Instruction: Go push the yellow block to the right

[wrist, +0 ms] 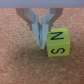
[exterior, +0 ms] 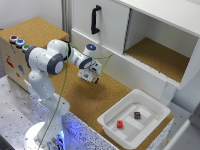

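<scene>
The white Franka Panda arm (exterior: 47,62) reaches low over the cork-topped bench, elbow bent. Its grey two-fingered gripper (wrist: 41,40) points downward, fingers (wrist: 35,27) pressed together with no gap between them.

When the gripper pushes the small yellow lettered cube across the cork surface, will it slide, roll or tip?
The small yellow lettered cube has flat faces, so it probably slides rather than rolls. The grainy cork surface may drag, so a high push could tip it. The gripper stands beside one face with fingers close together; an off-centre push would likely turn it.
</scene>
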